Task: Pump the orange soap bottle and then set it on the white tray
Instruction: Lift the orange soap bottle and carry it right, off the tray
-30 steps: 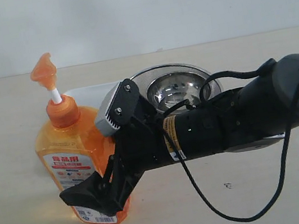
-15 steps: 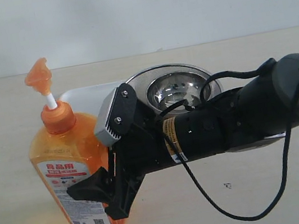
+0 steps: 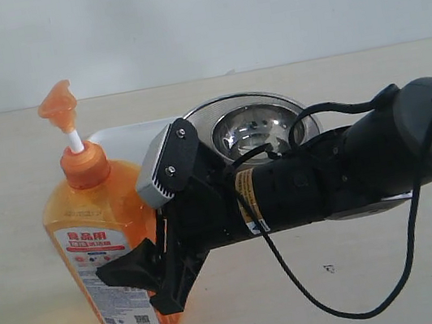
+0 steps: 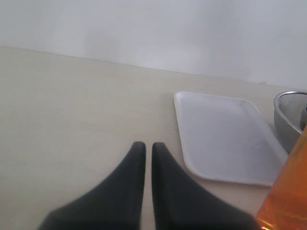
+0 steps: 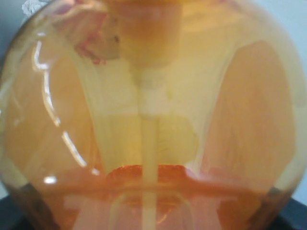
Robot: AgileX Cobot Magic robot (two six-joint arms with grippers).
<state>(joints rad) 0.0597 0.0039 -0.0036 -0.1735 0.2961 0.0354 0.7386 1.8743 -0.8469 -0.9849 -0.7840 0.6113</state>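
Note:
The orange soap bottle [image 3: 94, 222] stands nearly upright at the front left of the table, its orange pump head raised on the white stem. My right gripper [image 3: 138, 269] is shut on the bottle's lower body from the right; one black finger crosses the label and the other is hidden behind. In the right wrist view the bottle [image 5: 153, 115] fills the picture. The white tray [image 3: 126, 137] lies behind the bottle, partly hidden. My left gripper [image 4: 145, 147] is shut with nothing in it, above bare table next to the tray [image 4: 225, 136], where an edge of the bottle [image 4: 288, 196] shows.
A round steel mesh strainer [image 3: 255, 123] sits behind my right arm, just right of the tray; its rim [image 4: 290, 115] also shows in the left wrist view. A black cable loops below the right arm [image 3: 362, 303].
The bottle, held in my right gripper, has stayed about where it was, still nearly upright. In the last half second it barely moved.

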